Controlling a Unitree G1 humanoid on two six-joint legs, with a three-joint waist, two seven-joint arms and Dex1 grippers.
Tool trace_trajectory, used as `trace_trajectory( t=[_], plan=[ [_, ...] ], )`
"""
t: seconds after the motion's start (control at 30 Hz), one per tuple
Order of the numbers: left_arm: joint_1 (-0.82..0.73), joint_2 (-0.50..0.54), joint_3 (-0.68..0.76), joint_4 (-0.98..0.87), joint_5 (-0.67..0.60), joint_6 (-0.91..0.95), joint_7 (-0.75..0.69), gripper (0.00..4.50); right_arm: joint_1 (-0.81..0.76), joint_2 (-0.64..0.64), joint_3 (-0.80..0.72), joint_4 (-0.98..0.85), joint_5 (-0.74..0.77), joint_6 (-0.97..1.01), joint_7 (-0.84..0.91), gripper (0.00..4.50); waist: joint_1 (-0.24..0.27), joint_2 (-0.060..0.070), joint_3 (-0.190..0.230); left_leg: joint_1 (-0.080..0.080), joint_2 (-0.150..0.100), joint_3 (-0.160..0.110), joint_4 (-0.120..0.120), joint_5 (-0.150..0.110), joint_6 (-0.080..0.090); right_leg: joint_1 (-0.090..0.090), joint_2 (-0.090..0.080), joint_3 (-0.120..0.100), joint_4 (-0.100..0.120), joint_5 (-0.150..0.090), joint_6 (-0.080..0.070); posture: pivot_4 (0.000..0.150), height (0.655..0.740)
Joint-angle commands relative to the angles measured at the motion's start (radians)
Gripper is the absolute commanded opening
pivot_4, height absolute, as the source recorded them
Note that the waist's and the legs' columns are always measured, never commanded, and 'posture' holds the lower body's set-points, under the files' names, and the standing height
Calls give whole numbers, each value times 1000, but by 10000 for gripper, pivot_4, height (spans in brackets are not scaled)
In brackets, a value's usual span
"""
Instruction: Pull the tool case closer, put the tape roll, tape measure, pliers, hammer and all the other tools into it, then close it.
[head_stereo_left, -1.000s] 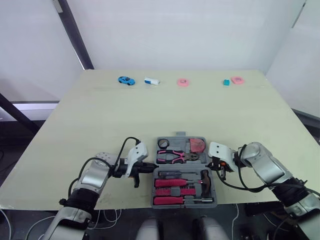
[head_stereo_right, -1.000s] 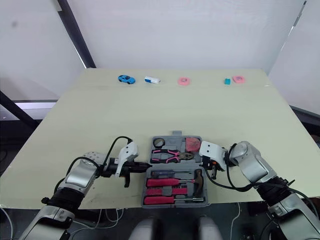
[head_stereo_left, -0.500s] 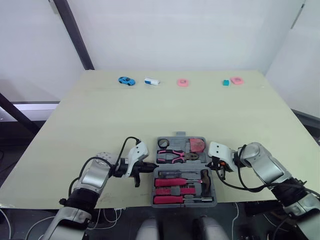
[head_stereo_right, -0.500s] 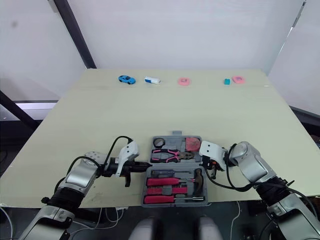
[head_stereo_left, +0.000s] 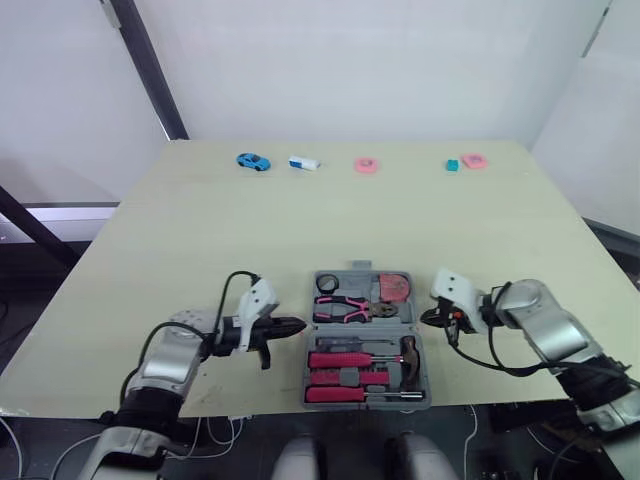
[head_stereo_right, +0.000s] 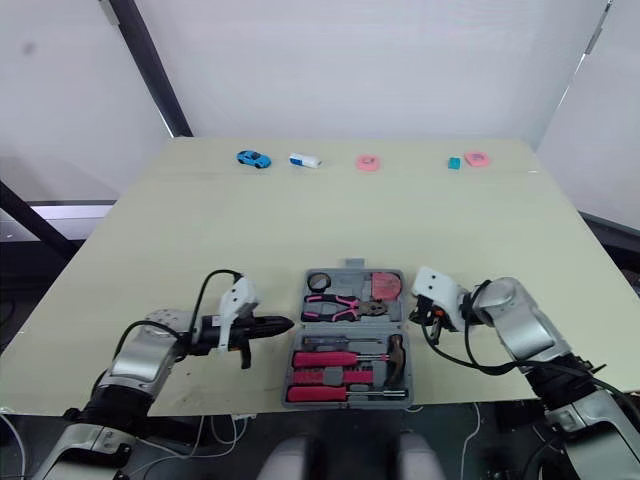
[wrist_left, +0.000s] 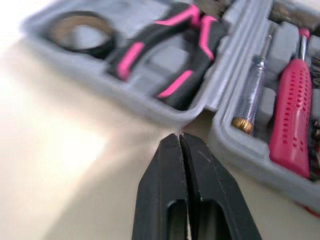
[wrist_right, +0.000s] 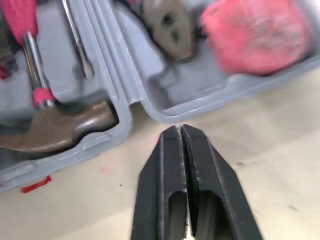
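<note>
Fingers (wrist_left: 165, 170) of the left gripper (head_stereo_left: 298, 324) are pressed flat together with nothing between them, and they lie low over the counter (head_stereo_left: 300, 220), pointing at the left side of the tool case (head_stereo_left: 358, 272). In the left wrist view their tip stands just short of the notch where the case's two halves meet, near it but not touching. The case lies open and flat near the counter's near edge, between the two grippers. Its far half holds the black tape roll (head_stereo_left: 327, 287) at the left, the pink and black pliers (head_stereo_left: 350, 311) in the middle and the pink tape measure (head_stereo_left: 396, 289) at the right. Its near half holds a pink-handled screwdriver and a row of shorter pink pieces lying lengthwise, one behind the other, with a slim tester screwdriver (wrist_left: 252, 95) along the edge next to the hinge, and the hammer (head_stereo_left: 410, 356) with its head at the right end. On the case's right side, the right gripper (head_stereo_left: 425, 320) points inward at the same seam. Its fingers (wrist_right: 167, 165) are also closed on each other and empty, with the tip just off the grey rim and a thin strip of counter showing between them. Along the counter's far edge, well apart from the case, sit a blue toy car (head_stereo_left: 253, 161), a white and blue object (head_stereo_left: 303, 162), a pink ring (head_stereo_left: 366, 165), a small teal block (head_stereo_left: 452, 164) and another pink object (head_stereo_left: 473, 160) just beside the block.
</note>
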Motion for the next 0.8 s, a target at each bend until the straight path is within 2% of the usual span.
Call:
trace_trajectory(
  t=[0.03,0.17,0.2,0.43,0.63,0.7,0.8],
  plan=[
    [70,37,78,-62,-71,-14,-19,18912,98,-77,-111,-105,92,-2,43,18549,3,0,0,0,0,0,0,0,0,0,-1,0,0,0,0,1500,7400],
    [151,64,154,-89,-130,-32,-22,38122,218,-138,-251,-172,180,-17,42,37993,0,0,0,0,0,1,0,0,0,0,-1,0,-1,-2,-2,1500,7400],
    [171,68,176,-100,-147,-32,-20,44695,255,-149,-296,-186,206,-28,47,44706,0,0,0,0,0,1,0,0,0,0,-1,0,-1,-3,0,1500,7400],
    [305,75,336,-216,-317,44,-28,44695,529,-138,-595,-272,371,-65,50,44706,3,0,0,2,1,1,0,0,0,1,-1,0,-1,-5,0,1500,7400],
    [366,89,395,-250,-351,44,-17,44695,677,-147,-769,-327,460,5,12,44706,1,0,0,2,1,2,0,0,0,1,-1,0,-1,-5,1,1500,7400],
    [372,87,389,-279,-354,32,-24,44695,699,-159,-783,-355,505,75,0,44706,1,0,0,2,1,1,0,0,0,1,-1,0,-1,-5,1,1500,7400],
    [357,82,348,-331,-364,40,-36,44695,650,-152,-730,-408,569,196,-76,44706,0,0,0,2,1,2,0,0,0,1,-2,0,-1,-5,0,1500,7400]
  ],
)
